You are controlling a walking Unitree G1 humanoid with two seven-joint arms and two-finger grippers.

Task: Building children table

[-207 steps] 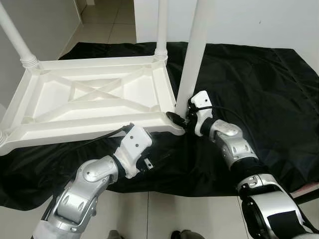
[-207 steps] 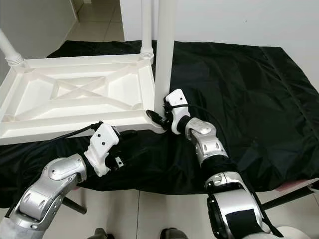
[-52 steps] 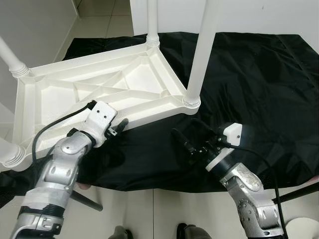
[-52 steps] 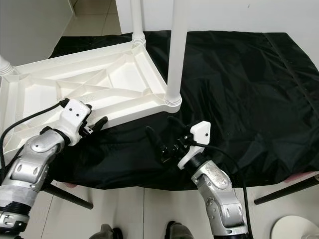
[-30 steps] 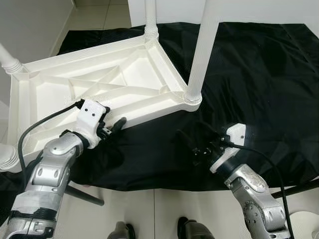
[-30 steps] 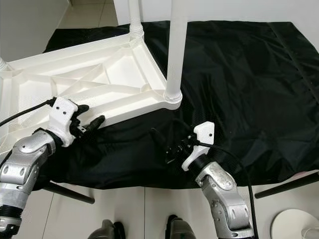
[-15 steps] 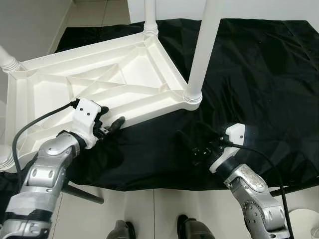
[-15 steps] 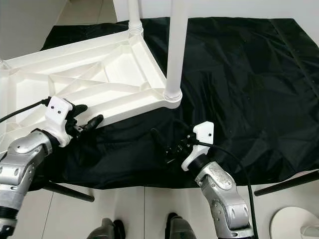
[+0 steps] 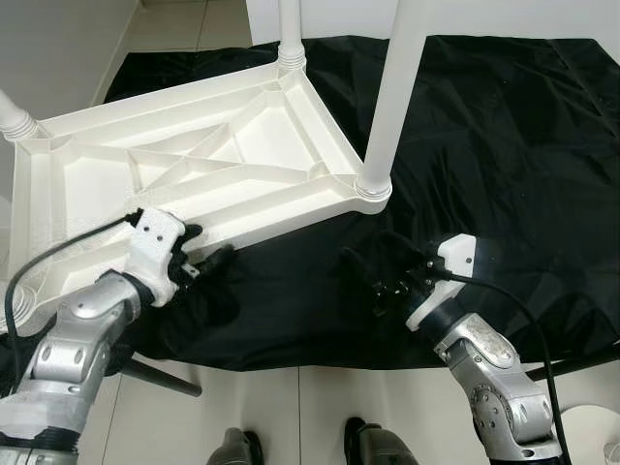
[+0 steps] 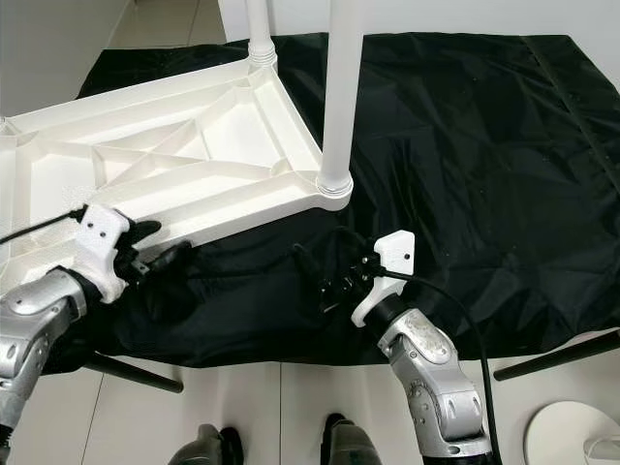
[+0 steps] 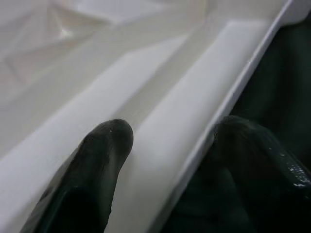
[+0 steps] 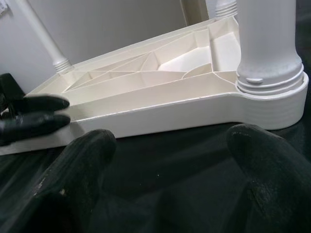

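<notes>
Frame [image 9: 194,174] upside down on black cloth [image 9: 504,145] | my left tool [image 9: 205,260] spread astride its near rim | my right tool [image 9: 373,276] released, near leg [image 9: 387,107]

My two arms are built of rounded, silver metallic segments with darker joints between them. Each wrist carries a white plastic block with small dark screw holes. The left gripper [image 9: 207,260] and right gripper [image 9: 373,276] each have two long, matte black fingers [image 12: 80,160] with rounded tips. A thin black cable [image 9: 58,255] loops from the left wrist block, and another black cable [image 9: 518,315] runs along the right forearm.
</notes>
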